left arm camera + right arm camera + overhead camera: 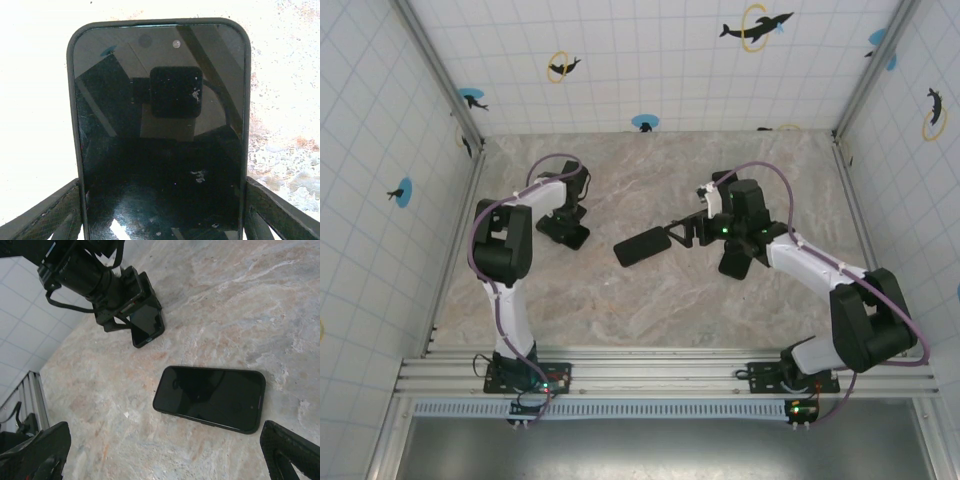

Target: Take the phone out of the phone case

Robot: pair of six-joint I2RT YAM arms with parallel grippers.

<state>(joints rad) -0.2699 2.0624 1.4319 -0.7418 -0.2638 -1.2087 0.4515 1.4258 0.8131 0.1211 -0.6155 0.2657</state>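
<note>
Tabletop (650,320): marbled beige-grey stone print, matte. Walls (650,60) are white grid tile on three sides, with dolphin stickers (757,27) scattered over them. Aluminium rail (660,372) along the near edge carries both arm bases. Phone (160,150) sits in its phone case (74,100), black rim all round the screen, left of centre at the left gripper (565,228). Its fingers (45,215) straddle the case's long sides, right at the edges; can't tell if they're actually clamped. Dark slab (209,397) lies flat mid-table, glossy face up, well apart from the cased one; phone or shell, can't tell. Right gripper (162,452) hangs just beside the slab, jaws wide apart.
</note>
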